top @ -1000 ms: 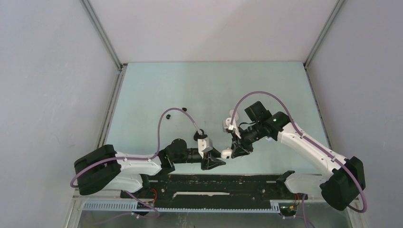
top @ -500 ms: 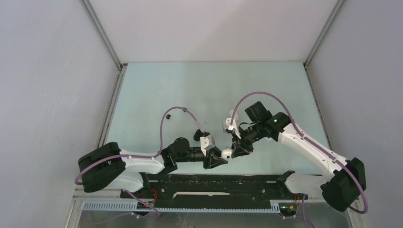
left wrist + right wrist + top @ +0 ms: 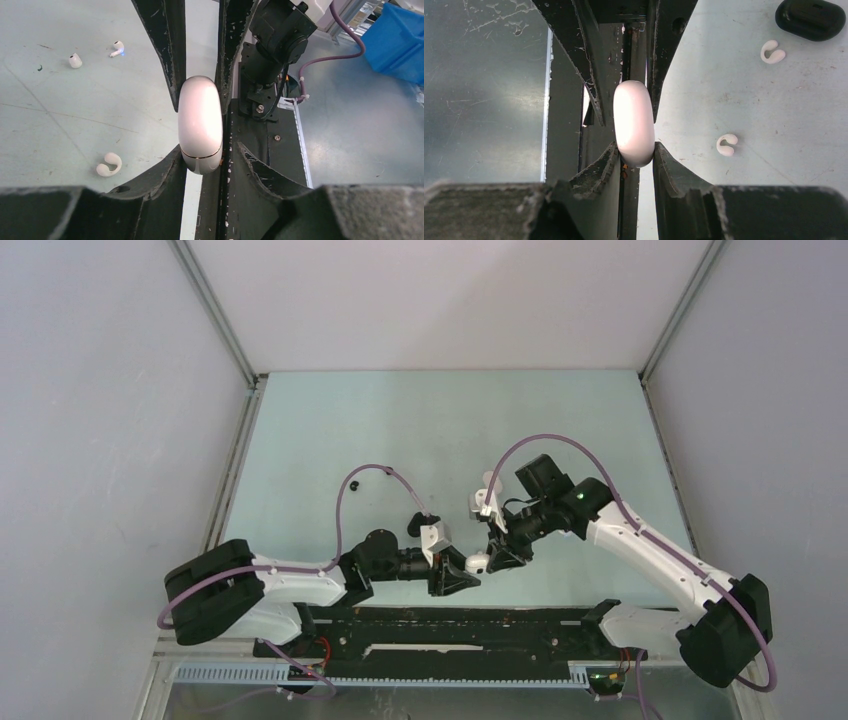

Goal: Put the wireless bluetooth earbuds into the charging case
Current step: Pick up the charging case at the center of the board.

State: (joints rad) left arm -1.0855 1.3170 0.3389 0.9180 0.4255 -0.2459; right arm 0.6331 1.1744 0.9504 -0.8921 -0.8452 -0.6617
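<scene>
While one hand pinches one case [image 3: 200, 124] — four earbuds [image 3: 109, 165]

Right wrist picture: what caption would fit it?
Gripper squeezing a white case, two white earbuds and a black case lying nearby.

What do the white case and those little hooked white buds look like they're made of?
White case: likely hard glossy plastic, with soft highlights and a thin seam near one end. Hooked buds: probably smooth matte plastic or silicone; too small to tell which.
</scene>
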